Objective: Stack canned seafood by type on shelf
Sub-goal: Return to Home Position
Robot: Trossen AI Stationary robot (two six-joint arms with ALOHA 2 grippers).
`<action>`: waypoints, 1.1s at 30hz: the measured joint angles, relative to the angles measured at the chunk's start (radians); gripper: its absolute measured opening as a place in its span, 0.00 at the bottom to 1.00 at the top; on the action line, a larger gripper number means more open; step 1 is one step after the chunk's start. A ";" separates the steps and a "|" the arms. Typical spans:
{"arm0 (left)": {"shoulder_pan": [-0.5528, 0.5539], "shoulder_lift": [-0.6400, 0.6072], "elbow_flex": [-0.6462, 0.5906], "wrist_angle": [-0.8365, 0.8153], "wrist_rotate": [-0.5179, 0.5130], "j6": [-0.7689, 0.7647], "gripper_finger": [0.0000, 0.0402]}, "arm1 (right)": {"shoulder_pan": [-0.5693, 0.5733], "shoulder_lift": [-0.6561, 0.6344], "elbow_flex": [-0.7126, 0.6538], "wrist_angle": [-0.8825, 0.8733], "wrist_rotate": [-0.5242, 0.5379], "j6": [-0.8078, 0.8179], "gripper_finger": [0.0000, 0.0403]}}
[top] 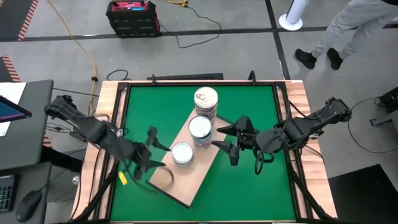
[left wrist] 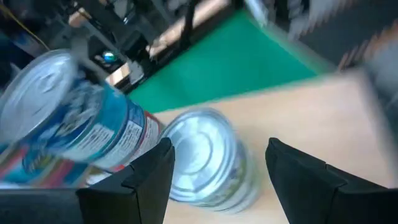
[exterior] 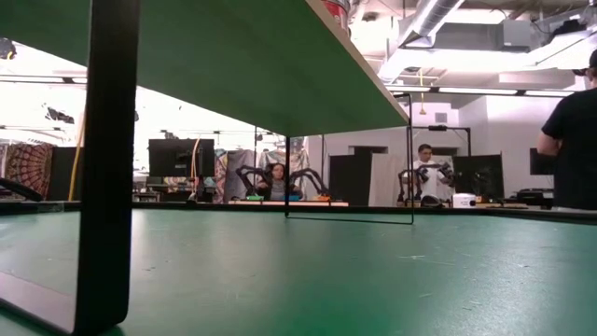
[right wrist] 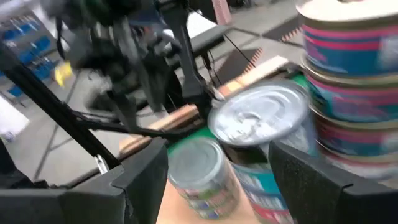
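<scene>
The tan wooden shelf [top: 186, 183] lies slantwise across the green table and stands raised on black legs [exterior: 107, 159]. On it are three stacks of canned seafood: a tall gold-lidded stack [top: 206, 101] at its far end, a silver-lidded stack [top: 200, 129] in the middle, and a low silver-lidded stack [top: 182, 152] nearest the left arm. My left gripper [top: 153, 151] hovers open just left of the low stack [left wrist: 202, 163], touching nothing. My right gripper [top: 229, 140] hovers open to the right of the middle stack [right wrist: 261, 118], also touching nothing.
The near half of the shelf board [left wrist: 305, 118] is bare. A small yellow tag is attached to the left arm. Wooden rails [top: 106, 124] edge the table. A person [top: 348, 25] stands on the floor beyond the far right corner.
</scene>
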 joint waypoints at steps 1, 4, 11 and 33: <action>0.011 -0.027 -0.002 0.003 0.035 -0.068 0.60 | 0.000 -0.006 0.000 -0.029 0.000 0.022 0.75; 0.042 -0.107 -0.040 0.010 0.106 -0.184 0.60 | 0.000 -0.009 0.000 -0.081 0.000 0.041 0.75; 0.060 -0.315 -0.217 0.142 0.089 -0.368 0.60 | 0.000 -0.016 0.000 -0.280 -0.051 0.125 0.74; 0.061 -0.736 -0.578 0.401 -0.129 -0.595 0.60 | 0.021 -0.413 -0.882 0.483 -0.033 0.464 0.59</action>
